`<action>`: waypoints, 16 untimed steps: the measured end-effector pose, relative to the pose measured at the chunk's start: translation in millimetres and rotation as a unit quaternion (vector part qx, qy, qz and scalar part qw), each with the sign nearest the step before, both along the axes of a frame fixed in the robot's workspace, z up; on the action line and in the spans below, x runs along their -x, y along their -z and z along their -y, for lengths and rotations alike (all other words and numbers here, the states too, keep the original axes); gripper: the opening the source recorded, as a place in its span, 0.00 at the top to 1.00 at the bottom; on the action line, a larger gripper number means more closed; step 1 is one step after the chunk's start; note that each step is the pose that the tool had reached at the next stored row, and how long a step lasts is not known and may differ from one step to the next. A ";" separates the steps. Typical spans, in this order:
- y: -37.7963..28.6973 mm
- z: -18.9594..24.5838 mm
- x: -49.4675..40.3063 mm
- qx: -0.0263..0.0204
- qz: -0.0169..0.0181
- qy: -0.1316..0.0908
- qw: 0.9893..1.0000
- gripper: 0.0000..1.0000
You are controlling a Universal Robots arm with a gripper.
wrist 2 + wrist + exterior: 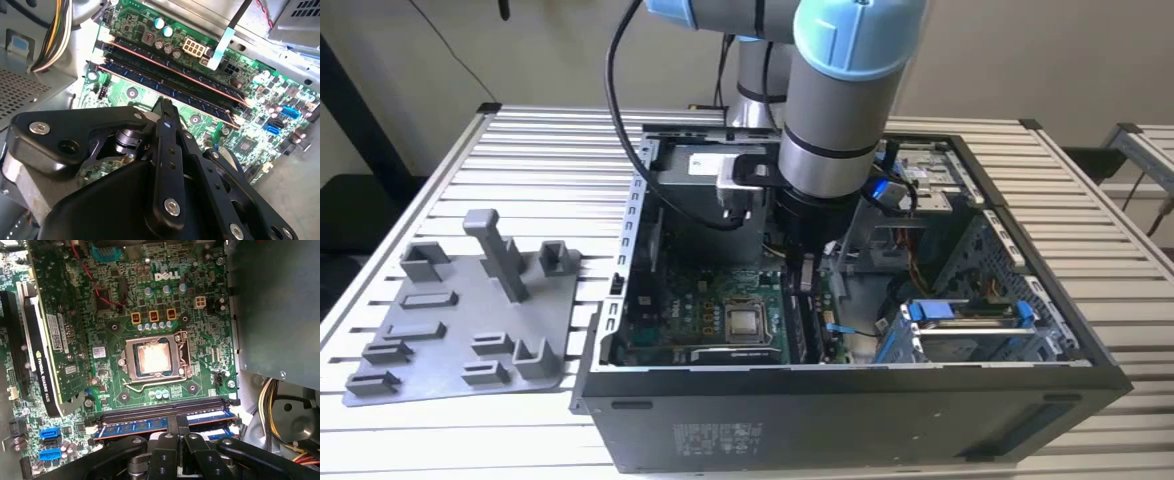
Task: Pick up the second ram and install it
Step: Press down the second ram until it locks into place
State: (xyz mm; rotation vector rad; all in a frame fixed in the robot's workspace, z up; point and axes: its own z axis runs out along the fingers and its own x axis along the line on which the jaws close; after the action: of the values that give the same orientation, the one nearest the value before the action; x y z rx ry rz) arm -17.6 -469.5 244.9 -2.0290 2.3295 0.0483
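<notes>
Where the black gripper's [178, 426] fingertips meet the second ram [135, 427], a long, thin dark memory stick with bluish patches, is hidden behind the fingers in the first wrist view. They do not pinch it, but at most press on its top edge. The fingertips [164, 106] stand drawn together with hardly a gap.

The stick lies along a slot on the green motherboard [200, 347], just beside a dark parallel slot and near the silver processor socket [154, 359].

The open black computer case [854, 420] rests on a white slatted table [560, 150], with a pale wall behind. A grey plastic tray with raised blocks [454, 330] sits at the exterior view's left (well apart from the gripper).

The grey-and-blue arm [834, 120] reaches steeply down into the case.
</notes>
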 end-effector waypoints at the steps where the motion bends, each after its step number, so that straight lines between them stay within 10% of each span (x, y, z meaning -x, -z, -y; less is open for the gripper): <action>1: 0.2 0.6 0.0 0.000 0.000 -0.003 1.000 0.89; 16: 3.5 8.2 -1.9 0.000 0.000 -0.048 0.999 0.89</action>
State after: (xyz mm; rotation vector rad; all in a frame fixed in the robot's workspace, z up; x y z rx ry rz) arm -15.7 -477.7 241.5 -2.1386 2.2313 0.0518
